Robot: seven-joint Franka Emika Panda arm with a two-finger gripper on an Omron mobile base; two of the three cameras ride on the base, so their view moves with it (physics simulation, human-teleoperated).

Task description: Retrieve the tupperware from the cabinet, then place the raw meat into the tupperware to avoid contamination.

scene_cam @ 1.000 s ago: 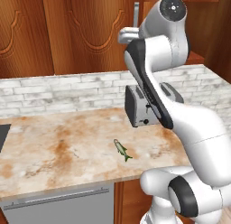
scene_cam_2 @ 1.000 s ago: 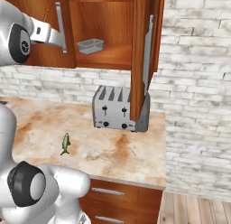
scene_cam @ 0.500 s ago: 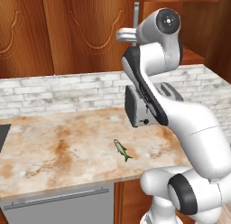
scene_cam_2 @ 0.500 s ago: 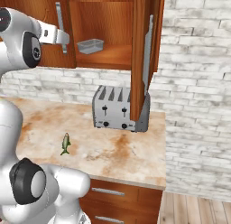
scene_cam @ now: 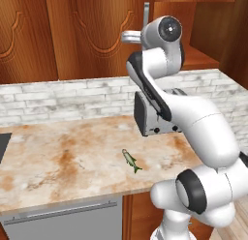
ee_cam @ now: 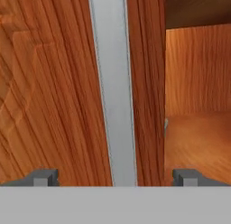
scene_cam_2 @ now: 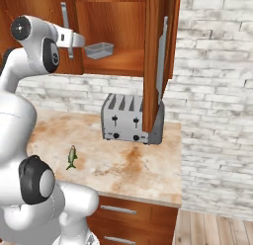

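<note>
The cabinet [scene_cam_2: 123,36] stands with its right door [scene_cam_2: 152,61] swung open and its left door [scene_cam: 97,36] shut. A small clear tupperware [scene_cam_2: 99,50] sits on the shelf inside. My gripper [ee_cam: 115,177] is raised in front of the left door, open, its fingertips [ee_cam: 43,177] straddling that door's silver bar handle [ee_cam: 113,83] with nothing held. In the right base view the hand [scene_cam_2: 74,39] is just left of the tupperware. The raw meat, a tiny fish [scene_cam: 131,160] [scene_cam_2: 72,156], lies on the marble counter [scene_cam: 58,157].
A grey toaster [scene_cam: 155,115] [scene_cam_2: 131,118] stands at the back of the counter under the open door. Below the counter's front edge is a grey metal-fronted appliance [scene_cam: 63,219]. A brick wall [scene_cam_2: 217,91] closes the right side.
The arm's upper joints have swung, and the hand has moved forward toward the cabinet's left door. The fish and the tupperware have stayed put.
</note>
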